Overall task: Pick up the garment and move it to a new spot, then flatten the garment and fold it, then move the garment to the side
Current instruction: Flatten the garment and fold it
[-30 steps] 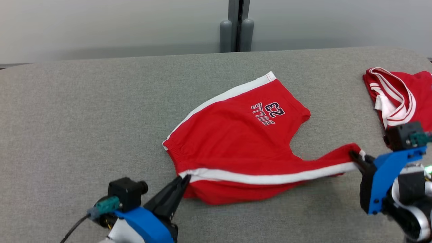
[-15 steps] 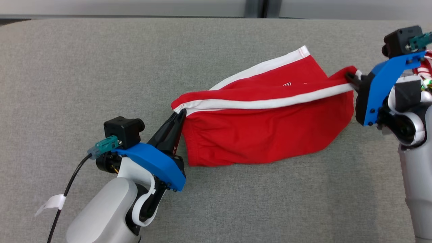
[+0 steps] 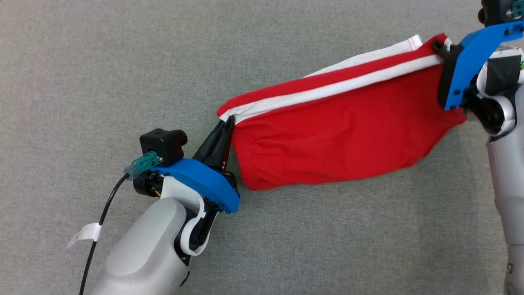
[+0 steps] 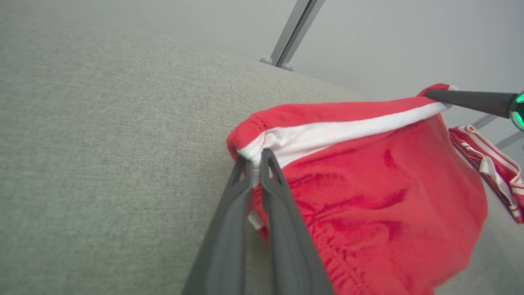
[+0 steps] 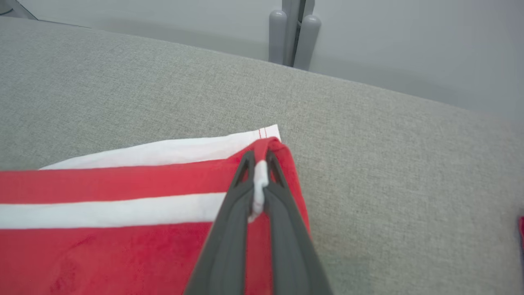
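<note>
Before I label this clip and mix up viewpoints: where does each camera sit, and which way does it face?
Head view: on the head, facing down at the grey table; left gripper, right gripper and pale forearms show, holding the red shorts taut.
Left wrist view: on the left wrist, looking along its fingers over the shorts toward the wall.
Right wrist view: on the right wrist, along its fingers toward the wall post.
Shared: both wrist views show the white stripe and that post.

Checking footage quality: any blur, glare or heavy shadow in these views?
Head view: even light, no glare, red shorts sharp, faint shadow beneath. Left wrist view: fingers soft near the lens, a green light glowing at the right edge. Right wrist view: fingers equally soft.
</note>
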Motion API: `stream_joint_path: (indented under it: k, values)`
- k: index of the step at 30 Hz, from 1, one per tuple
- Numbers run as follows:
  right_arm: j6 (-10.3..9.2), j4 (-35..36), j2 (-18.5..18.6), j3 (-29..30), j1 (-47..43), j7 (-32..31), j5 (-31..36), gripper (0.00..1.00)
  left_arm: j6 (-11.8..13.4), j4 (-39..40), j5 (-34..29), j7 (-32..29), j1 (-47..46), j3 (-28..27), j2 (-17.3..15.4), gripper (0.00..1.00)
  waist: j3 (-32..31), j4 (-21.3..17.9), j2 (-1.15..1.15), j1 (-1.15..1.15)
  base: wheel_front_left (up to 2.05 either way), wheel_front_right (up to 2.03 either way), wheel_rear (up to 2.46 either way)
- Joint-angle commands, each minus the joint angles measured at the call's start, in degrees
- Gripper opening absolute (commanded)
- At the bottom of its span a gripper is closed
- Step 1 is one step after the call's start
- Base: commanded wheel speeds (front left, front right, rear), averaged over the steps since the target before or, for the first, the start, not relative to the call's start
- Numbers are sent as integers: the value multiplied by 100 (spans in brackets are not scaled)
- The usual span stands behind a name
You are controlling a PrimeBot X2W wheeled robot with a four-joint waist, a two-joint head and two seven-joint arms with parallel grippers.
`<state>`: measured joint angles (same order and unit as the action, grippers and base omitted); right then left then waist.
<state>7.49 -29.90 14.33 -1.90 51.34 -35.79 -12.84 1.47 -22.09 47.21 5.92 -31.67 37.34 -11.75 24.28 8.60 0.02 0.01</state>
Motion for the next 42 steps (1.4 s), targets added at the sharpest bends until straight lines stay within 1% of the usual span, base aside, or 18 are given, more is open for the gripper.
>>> stream_joint_path:
  k: [1,3,4,5,6,7,8,9,10,16,19,23,26,28,32,36,42]
  values:
    - [1,-112,45,-20,170,156,62,0,-19,-80,-46,54,-150,-16,53,0,48,41,-2,-1,0,0,0]
    - [1,-282,40,-46,252,350,96,0,-32,-168,-24,98,-202,-11,124,0,71,63,-2,-1,0,0,0]
    - [1,-380,26,-68,289,418,103,8,-40,-210,-15,110,-233,-12,155,0,82,73,-2,-1,0,0,0]
    - [1,-462,6,-102,309,466,97,57,-48,-256,-17,131,-251,0,177,0,87,79,-2,-1,0,0,0]
    - [1,-543,-8,-118,351,536,78,100,-67,-297,-17,133,-273,14,201,0,92,84,-2,-1,0,0,0]
    - [1,-543,-8,-118,351,536,78,100,-67,-297,-17,133,-273,14,201,0,92,84,-2,-1,0,0,0]
    - [1,-606,-20,-117,399,615,50,100,-93,-331,6,124,-290,21,229,31,95,86,-2,-1,0,0,0]
    - [1,-658,-30,-165,428,709,22,100,-104,-359,7,123,-303,31,244,96,94,90,-2,-1,0,0,0]
    - [1,-714,-30,-216,438,800,1,100,-115,-391,12,130,-310,39,253,100,89,94,-2,-1,0,0,0]
    - [1,-935,-8,-536,456,1350,-364,100,-119,-499,53,268,-173,-6,218,100,-37,104,-2,-1,0,0,0]
    - [1,-999,70,-663,347,1557,-613,100,-112,-494,75,404,-34,-57,182,100,-180,124,-2,-1,0,0,0]
    - [1,-963,227,-807,75,1807,-884,100,-5,-431,-62,734,186,-184,73,100,-404,128,-2,-1,0,0,0]
    - [1,-925,384,-815,-183,2015,-987,100,-12,-295,-251,888,377,-330,-18,100,-586,136,-2,-1,0,0,0]
    - [1,-941,451,-751,-389,2169,-1023,100,-26,-120,-529,925,516,-507,-83,100,-694,138,-2,-1,0,0,0]
    - [1,-1023,496,-510,-738,2491,-1049,100,-2,533,-1378,926,993,-1215,-23,100,-764,140,-2,-1,0,0,0]
    - [1,-1206,440,-297,-941,2824,-975,100,-171,913,-2148,929,1370,-1733,105,100,-726,141,-2,-1,0,0,0]
    - [1,-1672,330,9,-827,3044,-882,100,-405,918,-2823,930,1626,-2138,244,100,-534,233,-2,-1,0,0,0]
